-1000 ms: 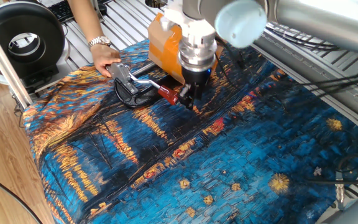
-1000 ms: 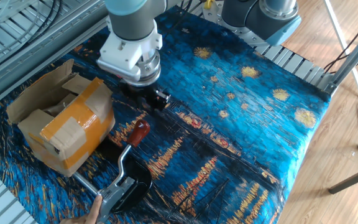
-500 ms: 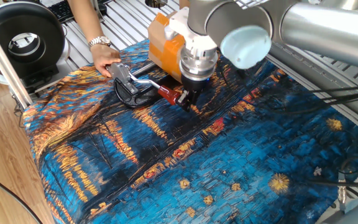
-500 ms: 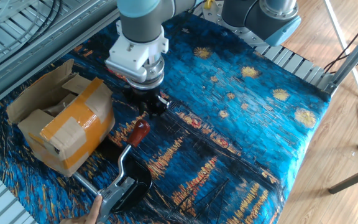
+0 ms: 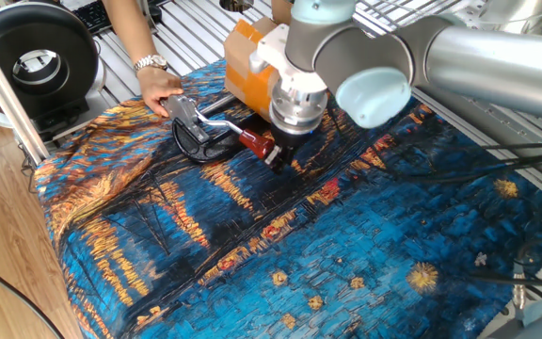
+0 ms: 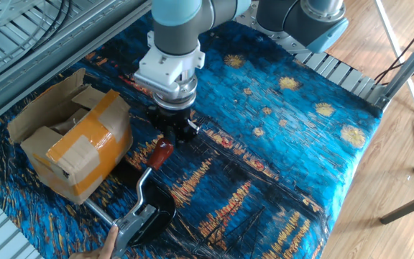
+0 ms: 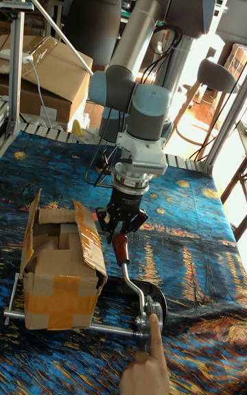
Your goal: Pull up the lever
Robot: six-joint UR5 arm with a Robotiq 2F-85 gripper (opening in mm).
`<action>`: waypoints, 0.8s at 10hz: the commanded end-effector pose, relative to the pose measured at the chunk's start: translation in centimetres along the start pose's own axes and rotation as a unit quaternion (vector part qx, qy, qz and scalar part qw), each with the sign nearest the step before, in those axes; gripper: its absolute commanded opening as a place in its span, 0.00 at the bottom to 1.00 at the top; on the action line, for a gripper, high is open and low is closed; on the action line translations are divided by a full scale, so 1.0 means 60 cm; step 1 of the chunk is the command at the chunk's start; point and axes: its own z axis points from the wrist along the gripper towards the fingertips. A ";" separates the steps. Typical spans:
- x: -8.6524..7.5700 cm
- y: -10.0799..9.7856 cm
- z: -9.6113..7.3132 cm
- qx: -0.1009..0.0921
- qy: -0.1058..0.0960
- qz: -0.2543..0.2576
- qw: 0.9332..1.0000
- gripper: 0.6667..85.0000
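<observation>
Compared with a second ago, the grey UR5 arm has leaned over and its black two-finger gripper (image 7: 122,228) has moved mostly down towards the cloth until it sits right at the knob end of the lever; the lever itself has not changed position.

The table is covered by a blue and orange starry-night patterned cloth (image 6: 279,158). A light wooden floor shows past the table's edges, metal slats run along the far side in one fixed view, and the tall fixed view shows a stool, stacked cardboard and a seated person in the background.

The lever (image 7: 130,271) — a thin silver metal rod ending in a small red-brown rounded knob (image 6: 161,152) — lies low, nearly flat on the cloth, near the edge of the table where a person's hand (image 5: 163,89) reaches in. The rod is hinged to a silver bracket on a black curved base (image 6: 153,208), and the hand rests against that bracket. An orange-taped cardboard box (image 6: 70,147), its flaps open, stands just beside the lever.

The gripper points down with its fingers (image 7: 103,219) spread apart, one on each side of the knob's tip — they hold nothing. Whether a finger touches the knob cannot be told.
</observation>
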 end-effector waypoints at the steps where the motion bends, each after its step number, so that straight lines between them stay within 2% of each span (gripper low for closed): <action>1: -0.028 0.006 -0.005 -0.003 -0.030 0.005 1.000 0.39; 4: -0.049 0.009 -0.035 -0.005 -0.028 0.006 1.000 0.39; 8: -0.060 0.018 -0.045 -0.017 -0.029 0.011 0.999 0.39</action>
